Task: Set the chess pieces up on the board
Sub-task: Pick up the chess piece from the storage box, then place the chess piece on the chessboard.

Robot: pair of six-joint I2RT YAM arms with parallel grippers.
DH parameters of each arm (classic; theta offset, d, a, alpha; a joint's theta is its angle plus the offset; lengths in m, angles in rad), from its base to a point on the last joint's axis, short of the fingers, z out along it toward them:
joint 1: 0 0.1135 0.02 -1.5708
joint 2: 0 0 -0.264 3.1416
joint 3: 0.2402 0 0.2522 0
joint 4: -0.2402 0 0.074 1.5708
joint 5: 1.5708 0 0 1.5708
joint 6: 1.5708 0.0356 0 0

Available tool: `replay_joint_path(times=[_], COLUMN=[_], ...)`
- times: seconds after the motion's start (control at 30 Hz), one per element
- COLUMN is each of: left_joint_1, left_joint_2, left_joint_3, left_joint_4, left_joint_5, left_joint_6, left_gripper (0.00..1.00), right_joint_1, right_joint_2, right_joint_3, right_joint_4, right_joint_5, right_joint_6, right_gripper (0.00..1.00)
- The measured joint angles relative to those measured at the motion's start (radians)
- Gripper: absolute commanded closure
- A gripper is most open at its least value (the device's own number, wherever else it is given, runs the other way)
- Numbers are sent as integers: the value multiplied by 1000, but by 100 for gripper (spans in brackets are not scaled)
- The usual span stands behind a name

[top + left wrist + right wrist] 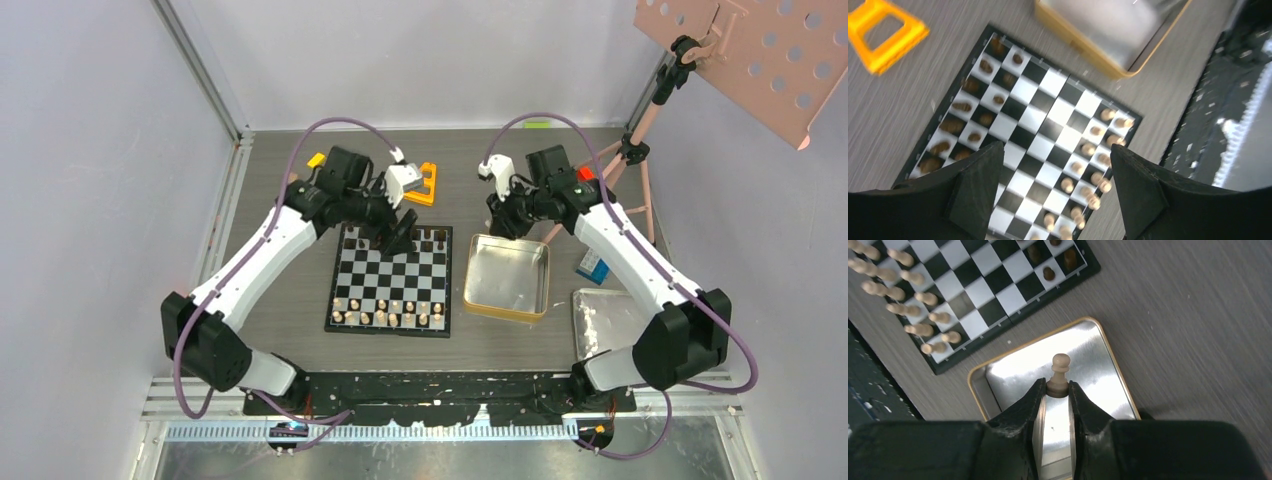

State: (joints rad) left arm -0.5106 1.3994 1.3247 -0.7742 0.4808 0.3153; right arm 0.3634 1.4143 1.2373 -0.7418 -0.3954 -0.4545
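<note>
The checkered board (388, 272) lies at the table's middle. Pale chess pieces (390, 316) fill its near rows, and dark pieces (432, 240) stand along its far rows. My left gripper (400, 240) hovers over the board's far side. In the left wrist view it (1056, 151) is open and empty above the board (1060, 111), with pale pieces (1088, 148) and dark pieces (962, 106) blurred below. My right gripper (1057, 387) is shut on the base of a pale pawn (1060, 371) above the gold tin (1098, 370).
The gold tin (500, 316) sits right of the board, and a silver tray (605, 320) lies further right. An orange frame (425, 185) lies behind the board. A blue item (594, 267) and a tripod with a pink perforated plate (760, 50) stand at the back right.
</note>
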Motion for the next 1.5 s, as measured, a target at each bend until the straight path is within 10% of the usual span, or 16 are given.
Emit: replay_joint_path(times=[0.73,1.5], left_joint_1=[0,10], left_joint_2=[344,380], left_joint_3=[237,227], left_joint_4=[348,452], left_joint_5=[571,631], left_joint_6=[-754,-911], left_gripper=[49,54], right_joint_1=[102,103], right_joint_2=[-9,-36], right_joint_3=[129,128], right_joint_4=[21,23], right_joint_5=[-233,-223], right_joint_6=[200,200], right_gripper=[96,97])
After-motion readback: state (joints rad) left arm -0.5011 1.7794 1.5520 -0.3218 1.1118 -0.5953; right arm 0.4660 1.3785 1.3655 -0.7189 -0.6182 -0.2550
